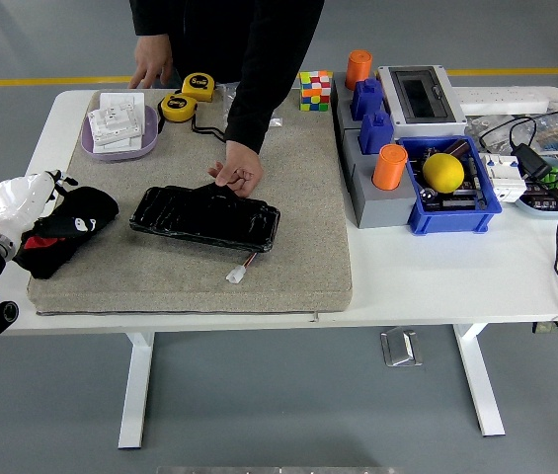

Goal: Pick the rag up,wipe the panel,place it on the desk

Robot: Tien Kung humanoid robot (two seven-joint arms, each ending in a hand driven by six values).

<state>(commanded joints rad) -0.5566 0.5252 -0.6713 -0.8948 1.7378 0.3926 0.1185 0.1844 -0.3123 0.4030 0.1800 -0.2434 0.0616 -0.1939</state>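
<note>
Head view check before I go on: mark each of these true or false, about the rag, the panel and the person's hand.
1. The rag lies on the grey mat, at its left end. True.
2. The left hand is at the rag. True.
3. The rag lies on top of the black panel. False: it lies left of the panel, apart from it.
4. A person's hand rests on the panel's far edge. True.
5. The yellow ball sits on the mat. False: it sits in the blue bin, right of the mat.
</note>
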